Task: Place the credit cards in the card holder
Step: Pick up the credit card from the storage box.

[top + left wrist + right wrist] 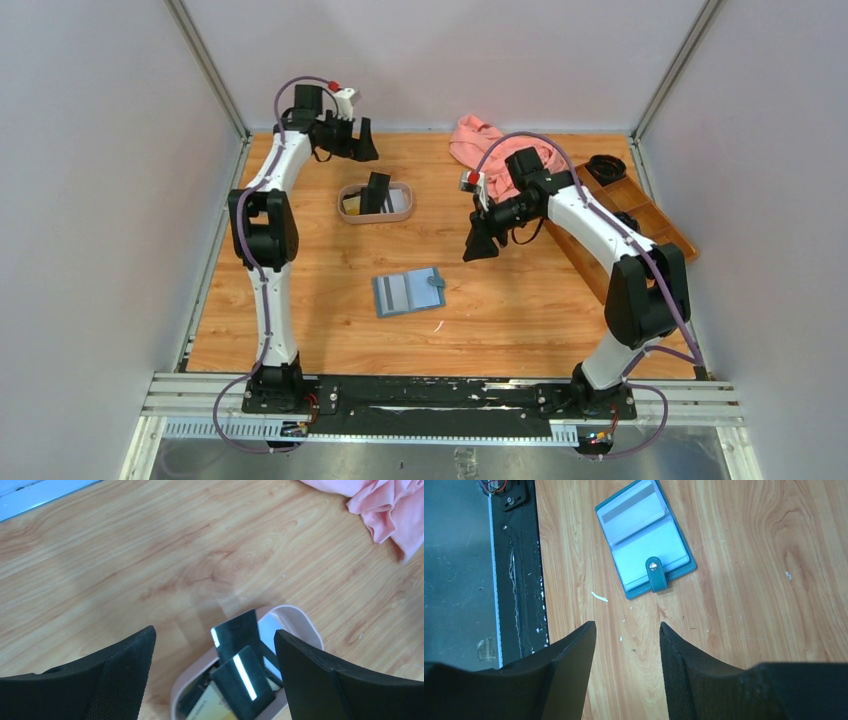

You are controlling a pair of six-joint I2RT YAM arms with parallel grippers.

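1. Teal-blue card holder (408, 292) lies opened flat on the worktop (520, 320), nearest the arm bases. Its pale pockets face up, probably so cards can slide in.
2. The right gripper (626, 627) hovers at the holder's 1 o'clock with its jaws partly apart and empty, aimed down, seemingly ready to steady it.
3. At the holder's 11 o'clock, an oval pinkish tray (295, 617) contains the credit cards (240, 665). Black ones lean upright, offering edges to pinch.
4. The left gripper (362, 143) hangs over the tray's 12 o'clock side, jaws wide apart and holding nothing. The tray wall and crowded cards may hinder a clean pinch.
5. Farthest, a pink cloth (480, 140) sits at 1 o'clock and a wooden box (640, 215) at 3 o'clock, both off the route.
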